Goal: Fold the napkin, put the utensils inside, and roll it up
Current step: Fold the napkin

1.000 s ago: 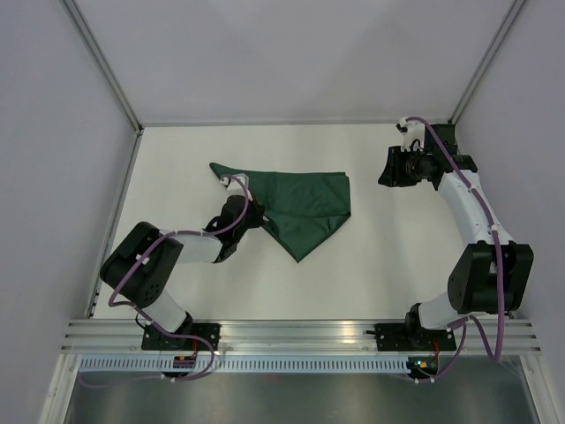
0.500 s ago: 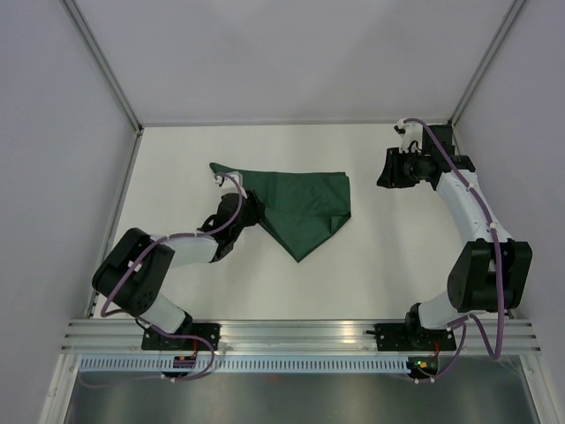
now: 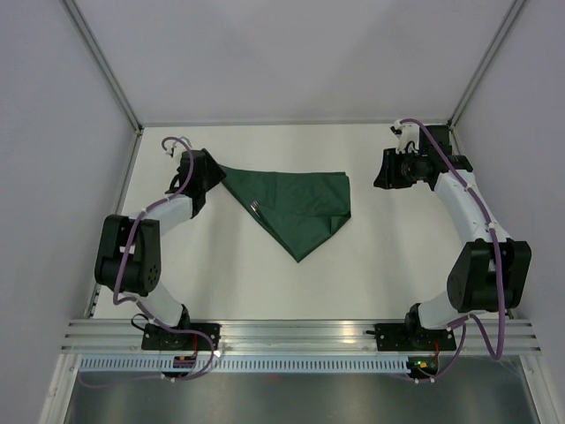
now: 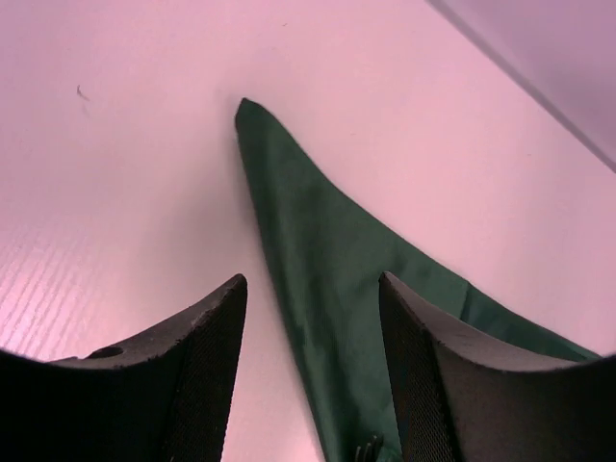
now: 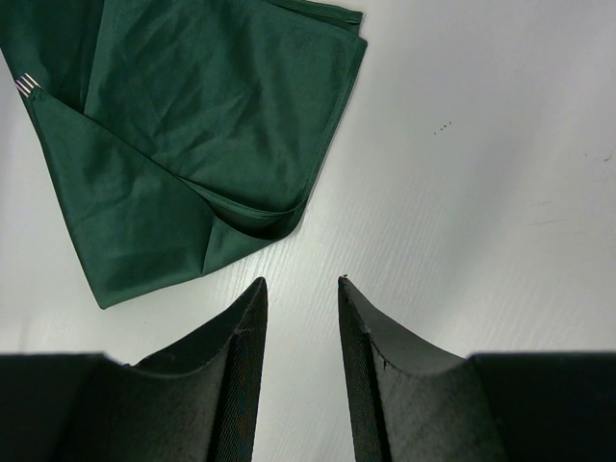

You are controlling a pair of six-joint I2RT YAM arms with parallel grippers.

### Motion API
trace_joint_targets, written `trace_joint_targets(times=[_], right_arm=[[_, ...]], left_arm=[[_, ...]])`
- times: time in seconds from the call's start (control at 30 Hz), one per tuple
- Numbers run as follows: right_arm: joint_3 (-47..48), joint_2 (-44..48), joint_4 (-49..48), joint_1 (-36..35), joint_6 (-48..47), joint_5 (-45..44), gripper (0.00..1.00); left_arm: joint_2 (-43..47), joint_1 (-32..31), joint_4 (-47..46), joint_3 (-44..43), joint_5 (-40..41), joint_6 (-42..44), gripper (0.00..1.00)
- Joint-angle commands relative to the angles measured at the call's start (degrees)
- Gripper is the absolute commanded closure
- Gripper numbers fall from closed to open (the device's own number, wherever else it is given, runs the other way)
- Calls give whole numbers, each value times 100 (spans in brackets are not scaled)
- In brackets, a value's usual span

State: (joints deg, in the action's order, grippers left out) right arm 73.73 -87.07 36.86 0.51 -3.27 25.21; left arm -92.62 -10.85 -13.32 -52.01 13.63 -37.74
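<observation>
the napkin point(image 3: 300, 205) is lying on the table point(image 3: 380, 265), folded into a rough triangle. its long edge is running along the far side and one point is aiming toward the arm bases. a second layer is lapping over the napkin's right part, leaving a small curled pocket at the fold there. the fork point(image 3: 254, 208) is sitting inside the napkin along its left slanted edge. only the silvery tines are poking out from under the folded flap, and the cloth is covering the handle.

the left gripper point(image 3: 217, 175) is hovering just beside the napkin's far-left corner, pointing at it. in the left wrist view its fingers point(image 4: 202, 327) are standing spread wide, released and gripping nothing. the napkin's narrow tip is showing on the table in the gap between them, and the tines are just peeking in at the bottom of that view.

the right gripper point(image 3: 380, 170) is hanging well apart from the napkin, off its right side and about level with its far edge, facing back toward it. in the right wrist view its fingers point(image 5: 241, 346) are standing slightly parted with a narrow gap, grasping nothing, over bare table. the napkin is lying beyond the fingertips, not touching them.
</observation>
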Motion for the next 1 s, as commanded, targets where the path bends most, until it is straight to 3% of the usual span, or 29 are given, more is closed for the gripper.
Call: trace_joint_targets(times=[0.0, 0.23, 0.6, 0.8, 0.97], right_arm=[[-17, 76, -65, -7, 19, 133, 59], [-17, 67, -65, -103, 19, 151, 59], [-17, 23, -91, -236, 2, 124, 59], [-17, 14, -100, -262, -16, 89, 59], [-17, -3, -118, -271, -16, 54, 59]], left_arm=[[-580, 381, 524, -405, -755, -559, 37], [-1486, 874, 156, -793, -1686, -674, 40], [-2286, 1015, -145, -1232, -1952, -1157, 41], [-2542, 1015, 312, -1619, -1600, -1262, 49], [-2673, 1015, 436, -1830, -1556, -1324, 63]])
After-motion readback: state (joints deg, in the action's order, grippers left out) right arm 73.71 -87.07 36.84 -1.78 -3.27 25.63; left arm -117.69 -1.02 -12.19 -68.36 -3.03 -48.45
